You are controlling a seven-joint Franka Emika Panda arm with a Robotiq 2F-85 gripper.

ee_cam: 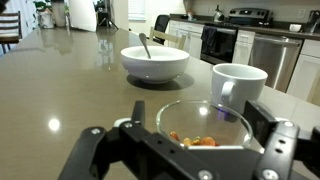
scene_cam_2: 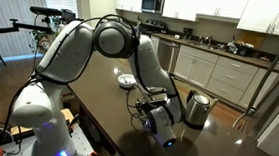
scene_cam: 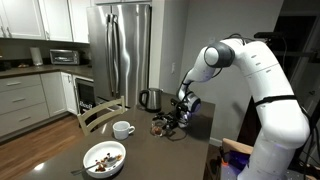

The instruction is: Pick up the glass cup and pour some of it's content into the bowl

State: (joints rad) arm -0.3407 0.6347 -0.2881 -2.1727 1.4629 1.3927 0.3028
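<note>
1. Glass cup (ee_cam: 205,118) stands upright on the dark table (ee_cam: 60,90), right between the gripper's fingers in the wrist view.
2. Its content (ee_cam: 195,140) shows through the clear wall as small orange and brownish bits at the bottom.
3. The gripper (ee_cam: 185,150) has its jaws spread wide, one finger on each side of the cup. Nothing is clamped, and I cannot tell whether either pad touches the glass.
4. A white mug (ee_cam: 238,85) sits just behind the cup.
5. The bowl (ee_cam: 155,63) stands farther back, with a spoon (ee_cam: 145,44) leaning in it.
6. In an exterior view a steel kettle (scene_cam: 150,98) stands near the gripper, on the same table.
</note>
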